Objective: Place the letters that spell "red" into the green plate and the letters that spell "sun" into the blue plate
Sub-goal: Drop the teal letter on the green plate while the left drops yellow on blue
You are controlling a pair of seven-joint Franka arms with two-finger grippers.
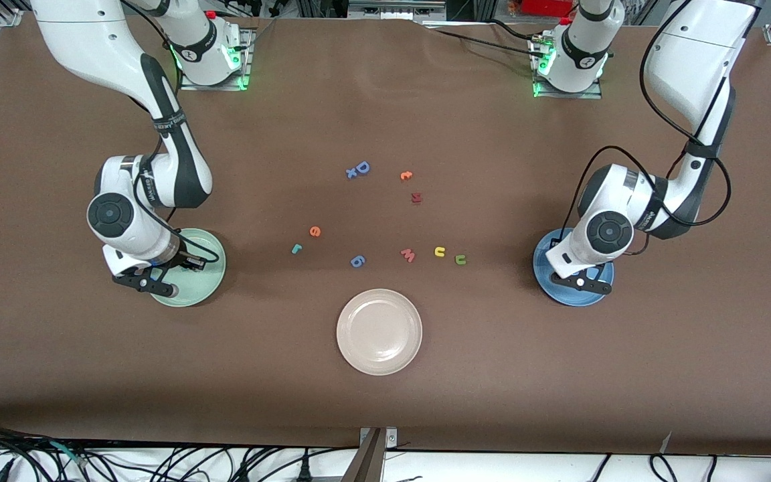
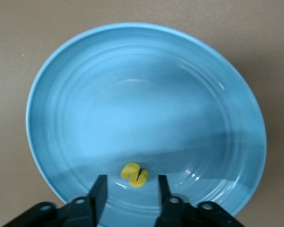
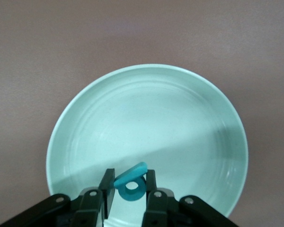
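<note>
While left end effector (image 2: 128, 189) hovers parted over blue plate (image 2: 85, 94) | right end effector (image 3: 128, 187) pinches "d" (image 3: 131, 182)

Front view: bright, even overhead light on brown surface (image 1: 385, 120); small soft shadows under arms, darker band along edge nearest front camera. Green indicator glow at both arm bases. Letters small, shapes slightly soft. Beige-white plate (image 1: 379, 331) evenly lit, no hard glare.

Left wrist view: blue plate (image 2: 85, 94) sharp; broad shadow over part nearest end effector, faint sheen on concentric ridges.

Right wrist view: green plate (image 3: 189, 118) clear; diagonal shadow edge across it, background surface mildly soft.
</note>
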